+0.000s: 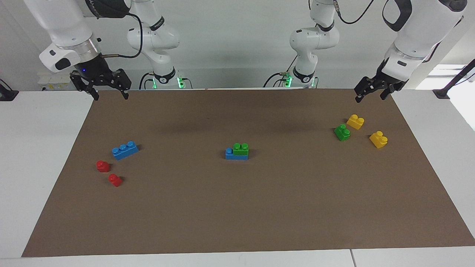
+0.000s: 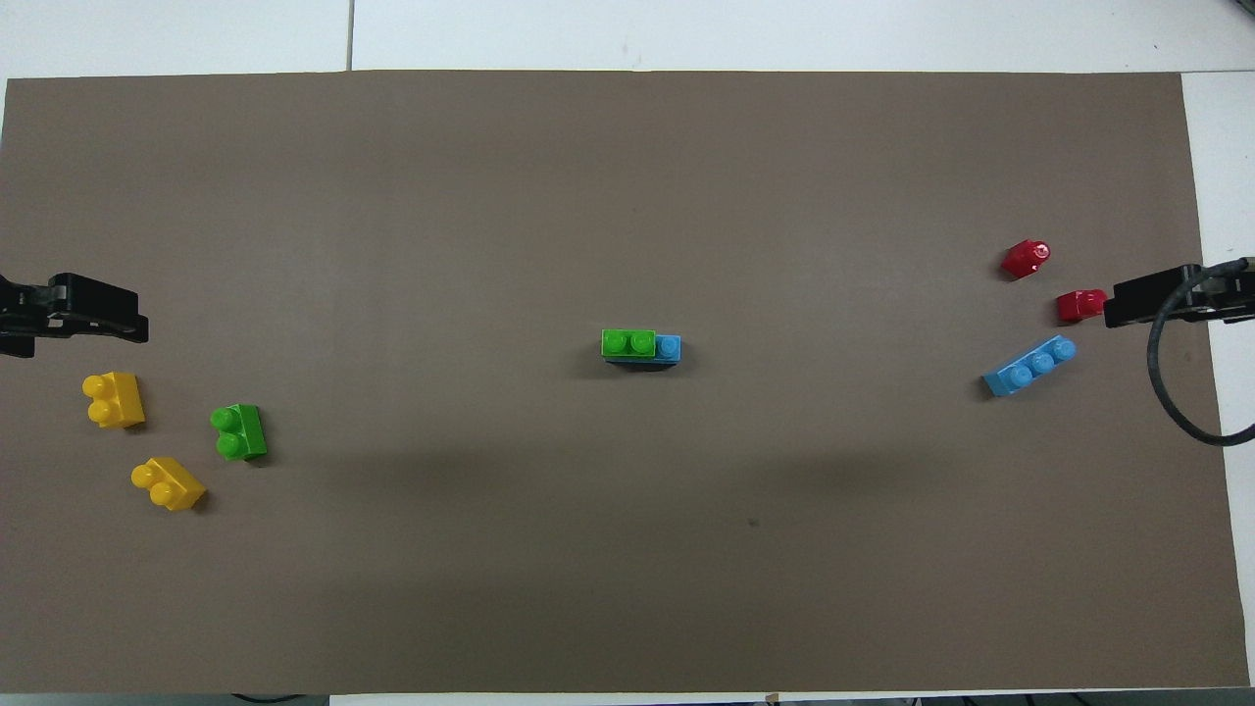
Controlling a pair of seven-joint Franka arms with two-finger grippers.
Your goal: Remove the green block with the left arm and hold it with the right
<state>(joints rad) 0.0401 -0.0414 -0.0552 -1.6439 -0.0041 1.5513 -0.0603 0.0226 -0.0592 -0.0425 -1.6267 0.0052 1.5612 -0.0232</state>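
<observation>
The bright green block (image 1: 241,148) sits stacked on one end of a blue brick (image 1: 231,154) at the middle of the brown mat; both also show in the overhead view, the green block (image 2: 627,342) and the blue brick (image 2: 669,347). My left gripper (image 1: 370,98) hangs open and empty in the air over the mat's edge at the left arm's end, well apart from the stack. My right gripper (image 1: 110,97) hangs open and empty over the mat's edge at the right arm's end. Both arms wait.
A darker green two-stud brick (image 1: 342,132) and two yellow bricks (image 1: 355,121) (image 1: 378,139) lie under the left gripper's end. A loose blue three-stud brick (image 1: 125,150) and two red pieces (image 1: 102,165) (image 1: 115,180) lie toward the right arm's end. The brown mat (image 1: 237,215) covers the white table.
</observation>
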